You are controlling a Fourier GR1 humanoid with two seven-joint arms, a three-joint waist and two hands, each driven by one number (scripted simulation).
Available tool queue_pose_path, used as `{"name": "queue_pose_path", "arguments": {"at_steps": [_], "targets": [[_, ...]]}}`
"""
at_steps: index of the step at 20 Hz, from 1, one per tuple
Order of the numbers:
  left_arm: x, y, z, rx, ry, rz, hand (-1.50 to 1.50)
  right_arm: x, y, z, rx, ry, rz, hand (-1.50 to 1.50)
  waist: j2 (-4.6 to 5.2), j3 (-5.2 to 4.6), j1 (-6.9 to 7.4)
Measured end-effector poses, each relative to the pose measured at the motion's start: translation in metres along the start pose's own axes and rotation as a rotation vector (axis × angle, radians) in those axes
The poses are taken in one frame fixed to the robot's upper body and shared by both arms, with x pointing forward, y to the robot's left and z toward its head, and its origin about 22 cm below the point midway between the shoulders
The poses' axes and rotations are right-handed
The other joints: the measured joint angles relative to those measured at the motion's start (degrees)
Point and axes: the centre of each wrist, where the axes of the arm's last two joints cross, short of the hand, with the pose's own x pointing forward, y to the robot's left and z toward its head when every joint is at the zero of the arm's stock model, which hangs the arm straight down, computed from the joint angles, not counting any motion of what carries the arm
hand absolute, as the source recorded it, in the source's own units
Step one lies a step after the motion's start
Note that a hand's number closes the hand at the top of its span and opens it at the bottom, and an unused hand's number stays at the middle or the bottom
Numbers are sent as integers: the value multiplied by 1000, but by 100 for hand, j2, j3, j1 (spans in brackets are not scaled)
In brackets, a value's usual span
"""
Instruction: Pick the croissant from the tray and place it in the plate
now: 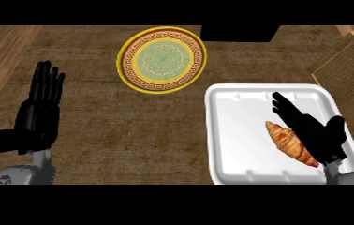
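1. At the far left, the left robot hand (pixel 41 95) rested open above the brown surface (pixel 104 139), fingers straight and pointing up, well apart from everything else.

2. Left of centre, the yellow-rimmed patterned plate (pixel 161 60) sat bare on the surface, nothing yet delivered to it.

3. To the right, the white tray (pixel 235 139) lay just below and beside the plate, with the croissant (pixel 290 143) still lying inside it, toward its right half.

4. At the far right, the right robot hand (pixel 307 125) lay over the tray with fingers straight and spread, alongside the croissant and apparently touching it, but not curled round it.

5. The task appeared to stand at the reach-and-grasp step: the next move called for closing fingers and thumb round the croissant, then lifting it and carrying it up-left to the plate.
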Motion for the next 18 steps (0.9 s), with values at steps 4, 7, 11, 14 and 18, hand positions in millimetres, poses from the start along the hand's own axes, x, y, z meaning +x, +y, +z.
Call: {"name": "queue_pose_path", "arguments": {"at_steps": [4, 7, 11, 14, 18], "targets": [[9, -1, -8, -72, -18, -58, 0, 16, 42, -9, 287, -147, 146, 150, 10, -11, 3], [15, -5, -13, -150, -24, -109, 0, 52, 68, -16, 504, -299, 368, 150, -125, -42, 110], [17, -4, -18, -209, 3, -153, 0, 82, 75, -12, 530, -446, 781, -150, -186, -42, -35], [27, 0, -28, -228, 10, -177, 0, 42, 88, 4, 538, -539, 820, -150, -80, -17, -188], [36, 2, -36, -256, 14, -196, 0, -14, 93, 16, 520, -658, 740, -150, 6, -11, -195]]}}
